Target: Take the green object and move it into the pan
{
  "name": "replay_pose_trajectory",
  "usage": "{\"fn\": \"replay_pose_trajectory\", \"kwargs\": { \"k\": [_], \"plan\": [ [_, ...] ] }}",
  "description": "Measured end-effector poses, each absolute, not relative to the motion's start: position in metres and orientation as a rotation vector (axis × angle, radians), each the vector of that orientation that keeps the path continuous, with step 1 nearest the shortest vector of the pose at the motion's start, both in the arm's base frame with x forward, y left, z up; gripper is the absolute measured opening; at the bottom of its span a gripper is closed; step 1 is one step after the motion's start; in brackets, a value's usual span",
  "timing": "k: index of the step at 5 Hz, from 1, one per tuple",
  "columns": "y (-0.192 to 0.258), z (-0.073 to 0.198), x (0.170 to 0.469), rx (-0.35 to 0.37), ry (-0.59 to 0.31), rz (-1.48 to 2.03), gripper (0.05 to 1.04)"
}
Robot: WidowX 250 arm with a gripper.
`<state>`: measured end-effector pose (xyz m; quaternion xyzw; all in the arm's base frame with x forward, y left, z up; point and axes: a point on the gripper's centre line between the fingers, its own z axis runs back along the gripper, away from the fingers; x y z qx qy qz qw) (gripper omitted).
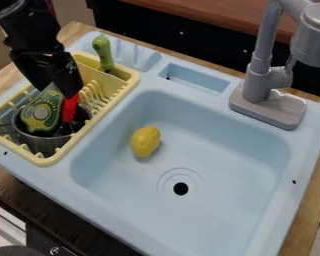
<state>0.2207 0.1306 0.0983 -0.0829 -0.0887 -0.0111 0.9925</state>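
Left of the frame, the green object (41, 114) tilts in the pan (45, 144), just under the tool (56, 91); whether gripped, I cannot tell.

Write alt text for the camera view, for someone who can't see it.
A black robot gripper hangs at a green avocado-like object in a dark pan, which sits in a yellow dish rack. Beside the rack, a yellow lemon-like object lies in a pale blue sink.

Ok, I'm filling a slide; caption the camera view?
Black gripper at a green toy in a pan; lemon in sink.
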Motion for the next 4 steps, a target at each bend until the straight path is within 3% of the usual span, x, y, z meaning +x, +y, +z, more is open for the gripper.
{"fn": "replay_pose_trajectory", "kwargs": {
  "k": [2, 4],
  "plan": [
    [0.099, 0.112, 0.212, -0.163, -0.162, -0.011, 1.0],
    [0.052, 0.091, 0.223, -0.097, -0.18, 0.057, 1.0]
  ]
}}
